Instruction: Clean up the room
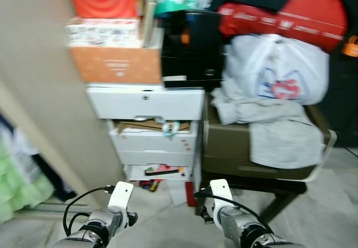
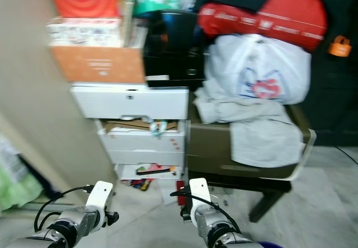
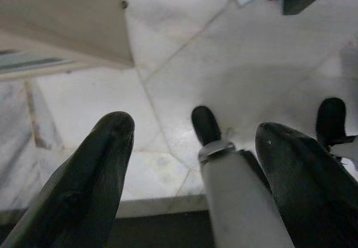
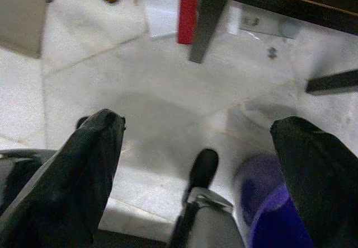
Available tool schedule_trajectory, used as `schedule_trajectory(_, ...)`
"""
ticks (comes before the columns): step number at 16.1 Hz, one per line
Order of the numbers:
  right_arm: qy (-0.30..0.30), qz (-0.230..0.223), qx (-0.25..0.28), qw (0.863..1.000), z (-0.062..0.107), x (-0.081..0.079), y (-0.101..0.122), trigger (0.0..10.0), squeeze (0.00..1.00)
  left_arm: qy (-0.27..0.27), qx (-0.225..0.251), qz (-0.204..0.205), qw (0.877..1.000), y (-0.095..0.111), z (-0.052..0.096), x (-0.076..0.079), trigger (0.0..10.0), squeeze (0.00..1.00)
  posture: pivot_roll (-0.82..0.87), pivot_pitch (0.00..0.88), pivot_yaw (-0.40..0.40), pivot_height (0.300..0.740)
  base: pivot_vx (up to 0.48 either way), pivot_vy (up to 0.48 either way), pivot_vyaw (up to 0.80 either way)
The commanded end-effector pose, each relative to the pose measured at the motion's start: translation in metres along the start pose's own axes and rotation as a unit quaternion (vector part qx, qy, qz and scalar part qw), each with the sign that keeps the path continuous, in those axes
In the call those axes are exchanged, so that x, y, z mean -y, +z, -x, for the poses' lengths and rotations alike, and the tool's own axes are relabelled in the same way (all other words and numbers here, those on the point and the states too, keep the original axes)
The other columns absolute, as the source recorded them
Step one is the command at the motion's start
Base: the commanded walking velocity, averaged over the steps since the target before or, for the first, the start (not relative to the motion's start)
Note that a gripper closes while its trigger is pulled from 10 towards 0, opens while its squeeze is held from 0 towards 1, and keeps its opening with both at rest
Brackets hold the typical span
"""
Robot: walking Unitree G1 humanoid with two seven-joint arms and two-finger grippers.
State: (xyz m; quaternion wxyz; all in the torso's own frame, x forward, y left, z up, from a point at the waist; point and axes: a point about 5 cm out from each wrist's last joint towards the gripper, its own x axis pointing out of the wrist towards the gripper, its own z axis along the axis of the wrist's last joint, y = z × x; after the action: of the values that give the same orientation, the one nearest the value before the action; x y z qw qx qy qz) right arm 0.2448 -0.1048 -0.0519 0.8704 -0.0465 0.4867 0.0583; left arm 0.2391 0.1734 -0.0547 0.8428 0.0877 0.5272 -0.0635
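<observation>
Two silver, cylindrical forearms at lower frame, each tipped with a flat white block. Looped black cables along both wrists. Left gripper (image 3: 193, 164) and right gripper (image 4: 196, 167): two long, rounded, matte black fingers (image 3: 92, 181) apiece. Grey leg with metal ring and black foot between.

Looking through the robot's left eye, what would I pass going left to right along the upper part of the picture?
Beige wall → orange box → black box → white plastic bag, with a red bag behind it.
</observation>
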Motion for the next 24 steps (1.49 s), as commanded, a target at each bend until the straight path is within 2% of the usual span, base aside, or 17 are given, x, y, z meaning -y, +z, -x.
schedule_trajectory(1, 0.008, 0.007, 0.007, 1.000, 0.000, -0.004, 0.005, 10.0, 0.00, 0.006, 0.003, 0.001, 1.000, 0.002, 0.001, -0.003, 10.0, 0.00, -0.11, 0.000, 0.025, 0.740, 0.000, 0.349, 0.00)
schedule_trajectory(10, 0.010, 0.016, 0.016, 1.000, 0.001, -0.006, 0.010, 10.0, 0.00, -0.005, 0.023, -0.004, 1.000, 0.014, 0.001, 0.004, 10.0, 0.00, -0.13, 0.000, 0.038, 0.740, 0.000, 0.350, 0.00)
schedule_trajectory(14, 0.011, 0.026, 0.018, 0.999, 0.001, -0.006, 0.010, 10.0, 0.00, -0.007, 0.027, -0.005, 1.000, 0.016, 0.001, 0.006, 10.0, 0.00, -0.13, 0.000, 0.034, 0.740, 0.000, 0.000, 0.00)
schedule_trajectory(24, 0.019, 0.046, 0.024, 0.998, 0.001, -0.011, 0.014, 10.0, 0.00, -0.005, 0.029, -0.012, 1.000, 0.017, 0.001, 0.005, 10.0, 0.00, -0.13, 0.000, 0.039, 0.740, 0.000, 0.293, 0.00)
